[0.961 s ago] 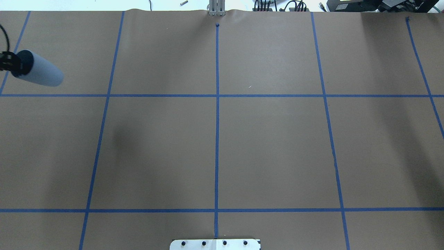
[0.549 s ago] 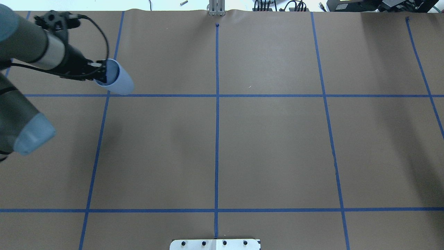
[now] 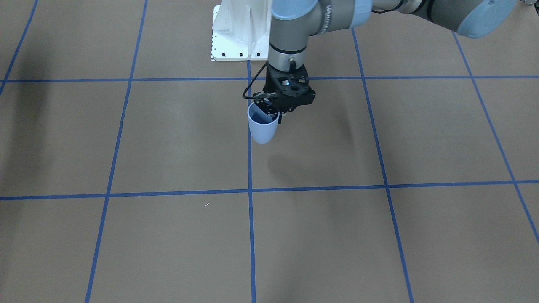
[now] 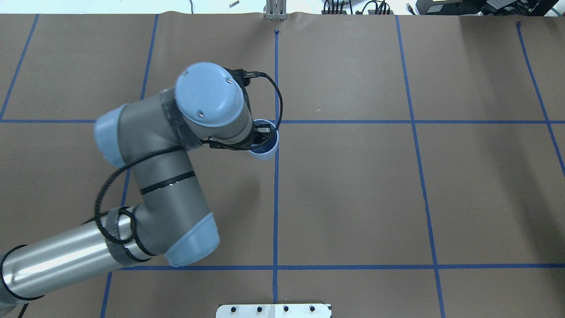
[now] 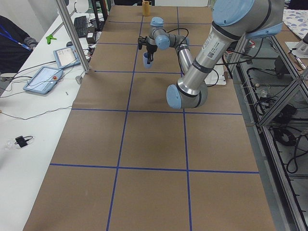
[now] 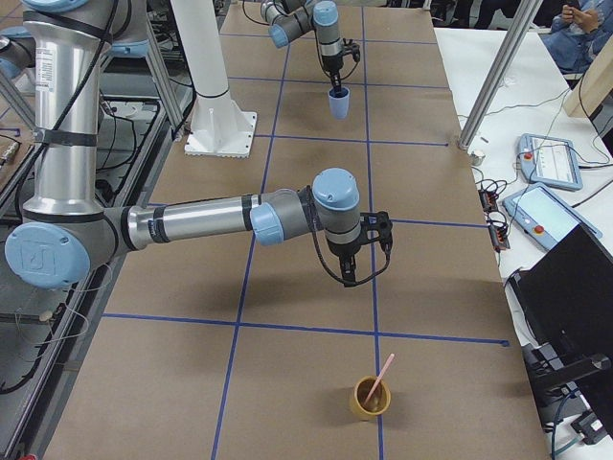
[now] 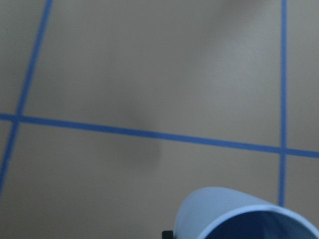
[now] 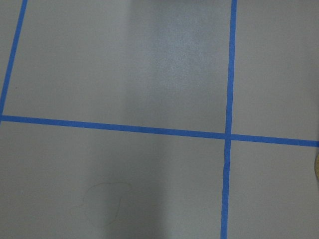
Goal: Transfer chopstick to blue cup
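Note:
My left gripper (image 3: 273, 112) is shut on the rim of the blue cup (image 3: 262, 126), one finger inside it. The cup hangs upright above the brown table on the centre blue line, its shadow apart from it. It also shows in the overhead view (image 4: 266, 149), the left wrist view (image 7: 234, 211) and the right side view (image 6: 339, 103). A pink chopstick (image 6: 383, 371) leans in a yellow-brown cup (image 6: 370, 396) at the table's right end. My right gripper (image 6: 350, 276) hangs near that cup, seen only from the side; I cannot tell its state.
The white robot base plate (image 3: 236, 38) lies behind the cup. A tiny white fleck (image 3: 206, 204) lies on the paper. Blue tape lines grid the brown table. Tablets and cables (image 6: 546, 182) lie beyond the far edge.
My left arm has swung in from the table's left edge, carrying the blue cup rightward to the centre line and turning it from tilted to upright.

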Controlling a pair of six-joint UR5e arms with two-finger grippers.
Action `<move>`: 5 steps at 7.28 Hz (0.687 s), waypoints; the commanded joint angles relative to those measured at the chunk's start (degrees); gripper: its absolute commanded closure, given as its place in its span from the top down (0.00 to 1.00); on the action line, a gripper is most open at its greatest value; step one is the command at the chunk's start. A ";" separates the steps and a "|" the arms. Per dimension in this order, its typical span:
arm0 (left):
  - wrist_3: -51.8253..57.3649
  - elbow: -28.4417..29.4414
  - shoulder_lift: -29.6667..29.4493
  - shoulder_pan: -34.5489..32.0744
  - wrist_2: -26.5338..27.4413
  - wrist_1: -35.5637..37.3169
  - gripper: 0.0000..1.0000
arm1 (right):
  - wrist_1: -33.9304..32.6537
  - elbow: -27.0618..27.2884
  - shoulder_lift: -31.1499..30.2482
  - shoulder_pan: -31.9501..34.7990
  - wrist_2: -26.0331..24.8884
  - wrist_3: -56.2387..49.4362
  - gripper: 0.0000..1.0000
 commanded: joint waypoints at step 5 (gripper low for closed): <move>-0.26 6.21 -1.81 3.64 2.56 -1.07 0.00 | 0.00 -0.20 -0.07 0.00 -0.09 0.00 1.00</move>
